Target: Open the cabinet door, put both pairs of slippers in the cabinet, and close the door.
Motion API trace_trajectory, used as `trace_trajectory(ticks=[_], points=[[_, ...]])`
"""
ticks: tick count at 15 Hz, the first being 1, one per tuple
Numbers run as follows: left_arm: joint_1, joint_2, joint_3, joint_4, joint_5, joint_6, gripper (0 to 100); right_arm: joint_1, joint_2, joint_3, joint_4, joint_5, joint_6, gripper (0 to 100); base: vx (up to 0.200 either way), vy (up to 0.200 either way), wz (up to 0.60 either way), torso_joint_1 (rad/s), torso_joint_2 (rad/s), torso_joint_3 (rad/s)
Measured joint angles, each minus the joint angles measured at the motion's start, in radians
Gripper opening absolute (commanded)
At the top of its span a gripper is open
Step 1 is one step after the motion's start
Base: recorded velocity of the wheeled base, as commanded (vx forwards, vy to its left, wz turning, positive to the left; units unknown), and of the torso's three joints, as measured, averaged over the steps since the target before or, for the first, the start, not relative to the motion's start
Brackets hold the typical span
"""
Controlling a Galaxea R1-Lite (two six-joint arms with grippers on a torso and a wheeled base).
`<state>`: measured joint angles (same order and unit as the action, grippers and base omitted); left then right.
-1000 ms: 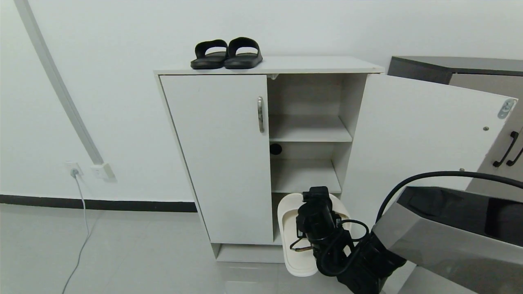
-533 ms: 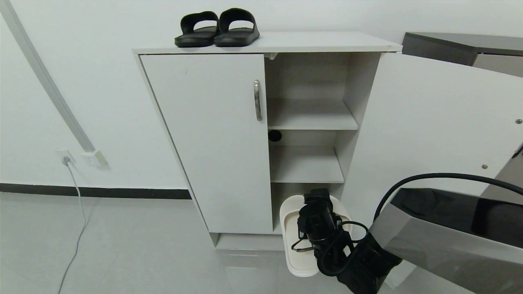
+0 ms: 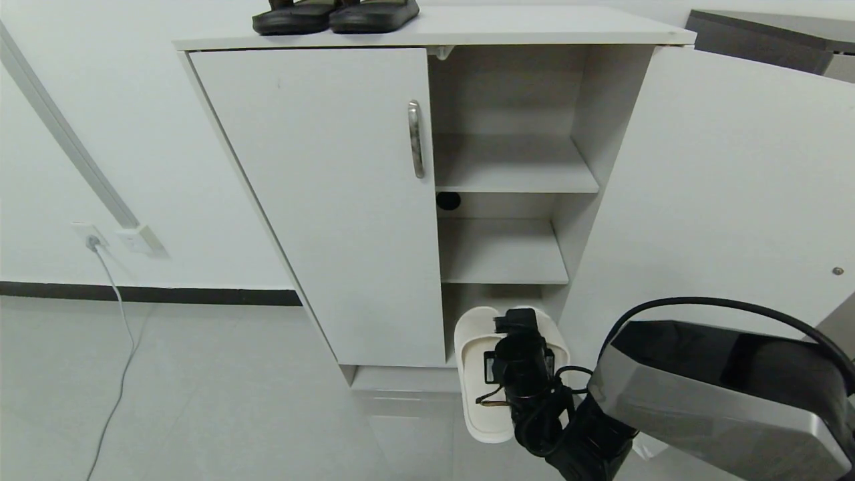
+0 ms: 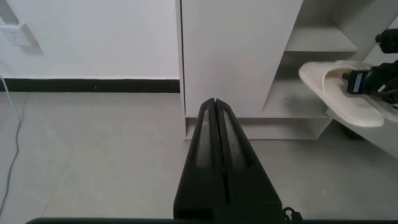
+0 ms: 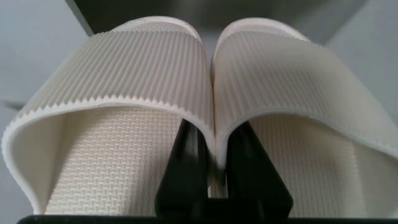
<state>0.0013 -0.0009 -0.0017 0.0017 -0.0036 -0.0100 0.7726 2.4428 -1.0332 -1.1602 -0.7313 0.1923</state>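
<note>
While the whole head view is shifting against the earlier frames, the cabinet is filling more of it and sitting higher. The camera is evidently moving in, and nothing on the cabinet is moving. I judge that this is bringing the carried pair within reach of the shelves.

The open door is standing wide on the right gripper's right. The closed door is standing on its left. That leaves the bottom compartment lying straight ahead of it and a little above.

The white slippers are hanging from that gripper, soles down and toes leading. The toes are just reaching the compartment's mouth, and the heels are trailing out over the floor. The gripper is pinching the two inner strap edges together from behind, so both shoes are riding side by side, touching.

The black slippers are waiting on the cabinet top, high above the gripper and to its left, so half the loading is remaining.

The left gripper is idling low with its fingers pressed together, carrying nothing. The white pair is lying ahead of it, toward the right arm.
</note>
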Motion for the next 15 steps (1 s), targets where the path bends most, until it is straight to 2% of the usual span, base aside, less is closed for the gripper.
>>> trace_trajectory(ticks=[2,3,11,15], points=[[0.000,0.000,0.000,0.000,0.000,0.000,0,-0.017,0.047,0.003,-0.261,-0.001,-0.152,0,0.000,0.000,0.00,0.000,0.00,0.000],[0.000,0.000,0.000,0.000,0.000,0.000,0,-0.025,0.068,0.003,-0.331,-0.001,-0.213,0,0.000,0.000,0.00,0.000,0.00,0.000],[0.000,0.000,0.000,0.000,0.001,-0.001,0,-0.041,0.114,-0.005,-0.352,-0.001,-0.225,0,0.000,0.000,0.00,0.000,0.00,0.000],[0.000,0.000,0.000,0.000,0.000,-0.001,0,-0.040,0.107,-0.006,-0.353,-0.001,-0.226,0,0.200,0.000,0.00,-0.002,0.00,0.004]])
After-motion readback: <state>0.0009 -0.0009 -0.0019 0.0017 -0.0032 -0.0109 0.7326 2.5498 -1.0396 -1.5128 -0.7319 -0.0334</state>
